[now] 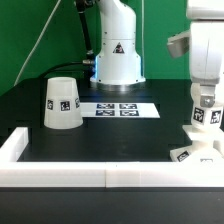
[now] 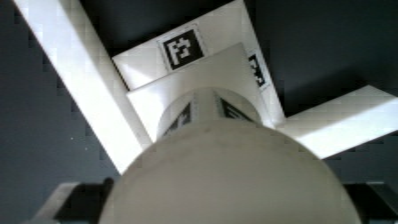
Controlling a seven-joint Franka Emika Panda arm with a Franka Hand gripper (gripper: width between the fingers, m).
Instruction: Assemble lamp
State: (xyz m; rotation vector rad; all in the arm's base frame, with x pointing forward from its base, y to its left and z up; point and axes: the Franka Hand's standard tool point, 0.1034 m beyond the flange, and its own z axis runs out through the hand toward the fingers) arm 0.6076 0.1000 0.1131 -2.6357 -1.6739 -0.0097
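Observation:
My gripper (image 1: 205,108) is at the exterior view's right, shut on the white bulb (image 1: 206,122), which it holds upright. The bulb's lower end meets the flat square base (image 1: 192,153), which lies in the corner of the white frame. In the wrist view the bulb's round head (image 2: 222,165) fills the foreground between my dark fingers (image 2: 71,200), and the tagged base (image 2: 187,55) lies beneath it. The cone shade (image 1: 62,103) stands alone on the table at the exterior view's left, far from my gripper.
The marker board (image 1: 118,109) lies flat mid-table. The robot pedestal (image 1: 118,55) stands behind it. A white frame wall (image 1: 90,176) runs along the front and up both sides, close around the base.

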